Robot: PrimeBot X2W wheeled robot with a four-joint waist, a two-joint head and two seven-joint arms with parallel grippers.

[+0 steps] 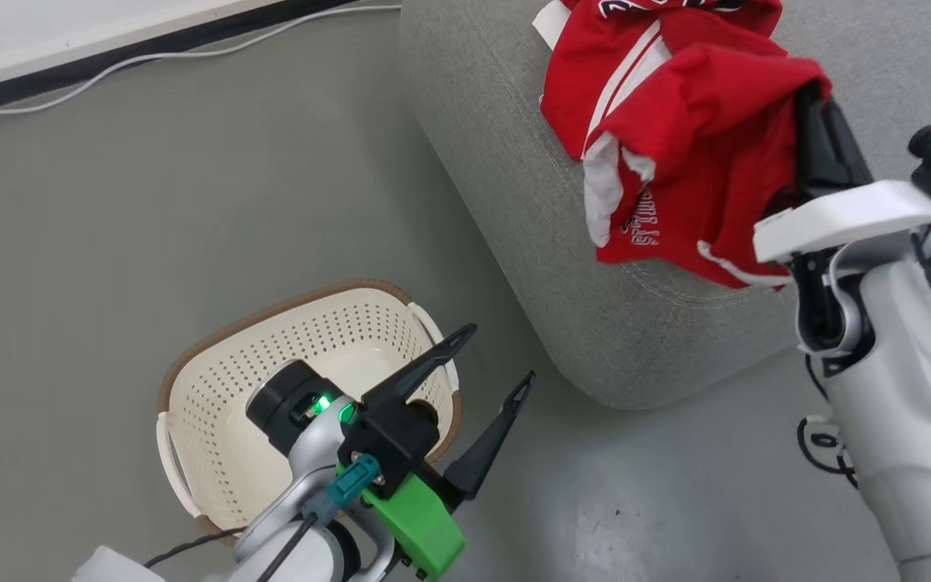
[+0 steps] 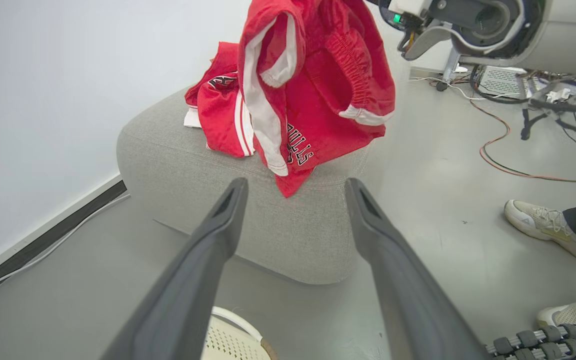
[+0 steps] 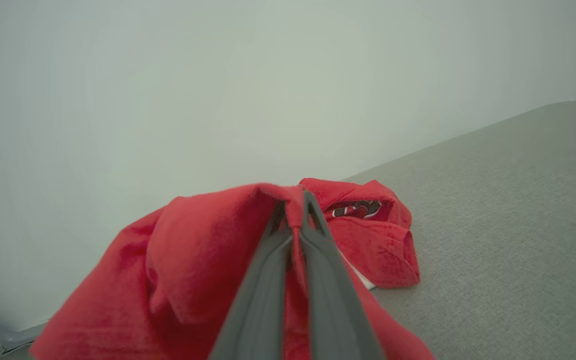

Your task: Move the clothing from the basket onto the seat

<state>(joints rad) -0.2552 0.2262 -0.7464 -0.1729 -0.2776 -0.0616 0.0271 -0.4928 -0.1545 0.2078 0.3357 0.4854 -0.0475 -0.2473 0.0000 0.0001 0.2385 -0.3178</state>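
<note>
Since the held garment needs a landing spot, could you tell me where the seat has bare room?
The seat is bare beyond the lying garment, away from the wall. Crowded: its rounded corner, where the right hand dangles the held garment.

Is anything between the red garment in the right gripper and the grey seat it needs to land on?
Nothing visible does. The right gripper is shut on the held garment, which hangs over a corner of the seat. The other red garment already lies on the seat beside it.
</note>
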